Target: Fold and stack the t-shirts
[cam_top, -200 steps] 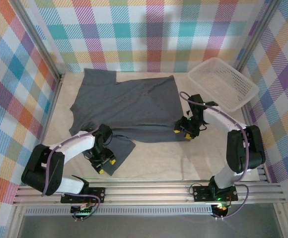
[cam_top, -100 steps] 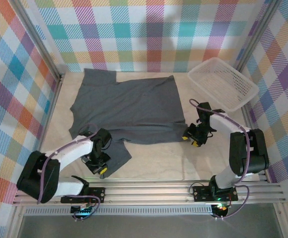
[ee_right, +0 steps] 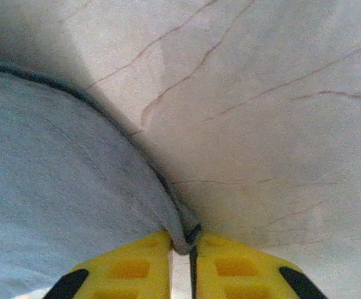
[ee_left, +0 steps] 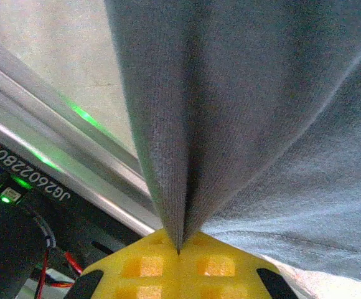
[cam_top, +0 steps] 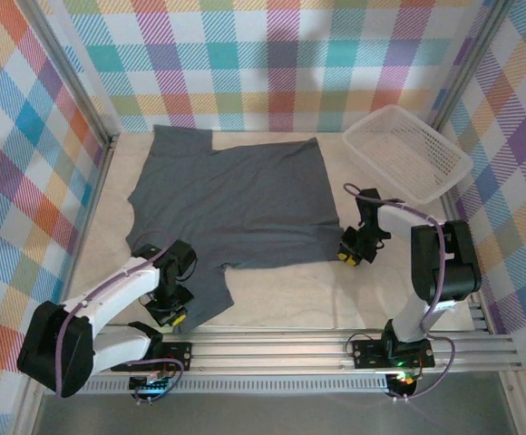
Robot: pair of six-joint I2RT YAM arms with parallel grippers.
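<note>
The grey t-shirt [cam_top: 236,195] lies spread flat over the far half of the desk [cam_top: 281,290]. The left jaws pinch its near-left sleeve, and the right jaws pinch its near-right hem corner. I'd raise both ends evenly, keep the near edge taut, and pull it toward the near side to straighten the shirt. The white basket [cam_top: 408,154] at far right sits empty.

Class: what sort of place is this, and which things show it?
Probably a robot test cell: checked walls box in a table, and two arms on a rail hold a t-shirt.
</note>
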